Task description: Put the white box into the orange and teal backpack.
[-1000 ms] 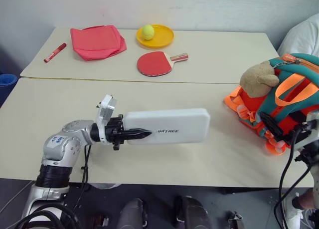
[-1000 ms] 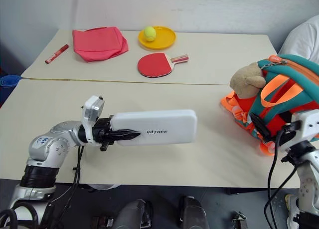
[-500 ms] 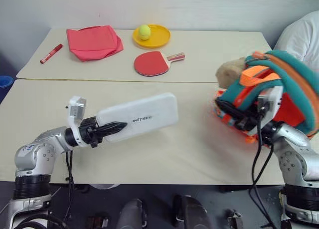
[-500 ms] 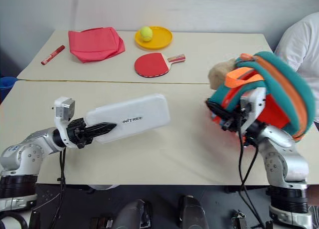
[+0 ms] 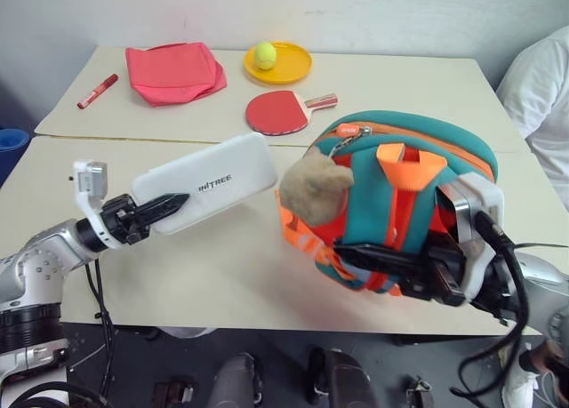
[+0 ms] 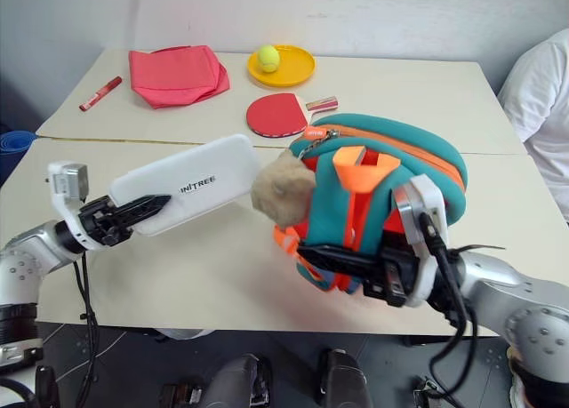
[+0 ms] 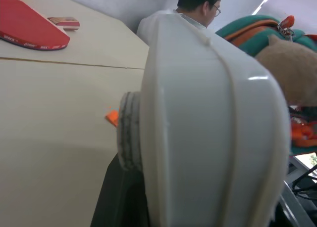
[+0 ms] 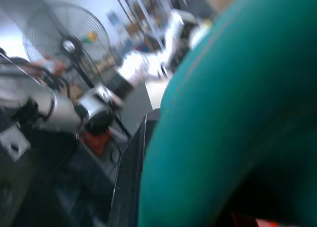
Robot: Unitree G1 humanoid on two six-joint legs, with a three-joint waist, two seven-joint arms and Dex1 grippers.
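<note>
Backpack as landmark: orange and teal backpack (image 5: 404,204), lifted off the near table (image 5: 222,275), teal top up, zipper pull at the crown, orange handle loop on its face. Right gripper (image 5: 369,259) nearest the camera, reaching in under the backpack's lower front, black fingers (image 6: 333,257) clamped together on its orange lower edge and straps. Tan plush bear (image 5: 313,188) hanging off the backpack's left flank.

Left of the backpack, just beside the bear: white box (image 5: 206,182), held in the air, tilted, far end raised toward the bear, dark lettering face-up. Left gripper (image 5: 169,204) pinching the box's near end, fingers partway apart with the case's thickness between them; seen from the left wrist, box edge large and close (image 7: 208,133), with the backpack's teal top and the bear past it.

Beyond the backpack, on the far table (image 5: 400,88): red table-tennis bat (image 5: 277,113), closest to the backpack's top. Further back, yellow plate (image 5: 293,70) with a yellow-green ball (image 5: 264,54) on it. Far left of the backpack, folded pink-red cloth pouch (image 5: 173,72) and, past that, a red marker (image 5: 97,92).

Right of the backpack, a person's white sleeve (image 5: 542,79) at the table's end.
</note>
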